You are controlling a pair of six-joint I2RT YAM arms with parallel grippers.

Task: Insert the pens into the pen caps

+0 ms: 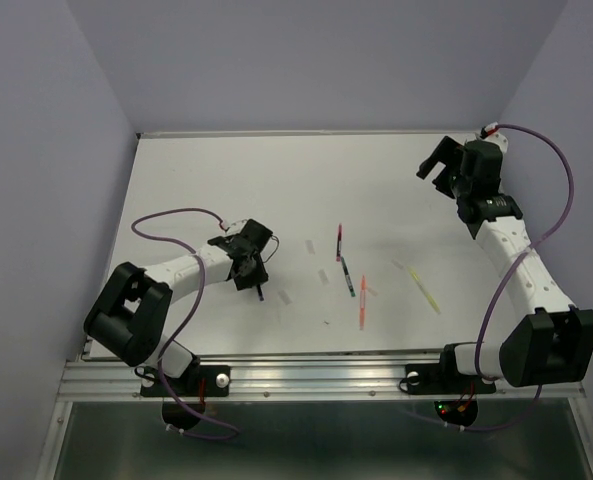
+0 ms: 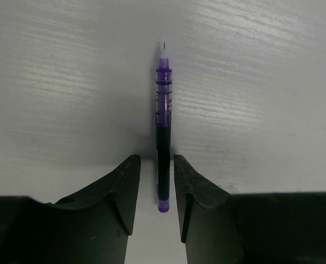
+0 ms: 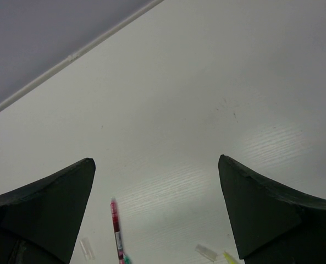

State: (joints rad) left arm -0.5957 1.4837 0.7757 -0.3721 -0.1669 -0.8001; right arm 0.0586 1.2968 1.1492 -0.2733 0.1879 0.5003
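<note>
Left gripper (image 2: 156, 160) pinches the purple pen (image 2: 163, 110) near its tail; likely light, stiff, slippery. Right gripper (image 3: 156, 160) hangs spread, far right.

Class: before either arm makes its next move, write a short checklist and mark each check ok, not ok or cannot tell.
1. Purple pen sits inside the left gripper: ok.
2. Pen gripped from both sides: cannot tell; a gap shows on one side.
3. Pen tip bare: ok.
4. Loose cap in view on the table: ok.
5. Right gripper holds a cap: not ok; it is open and empty.
</note>
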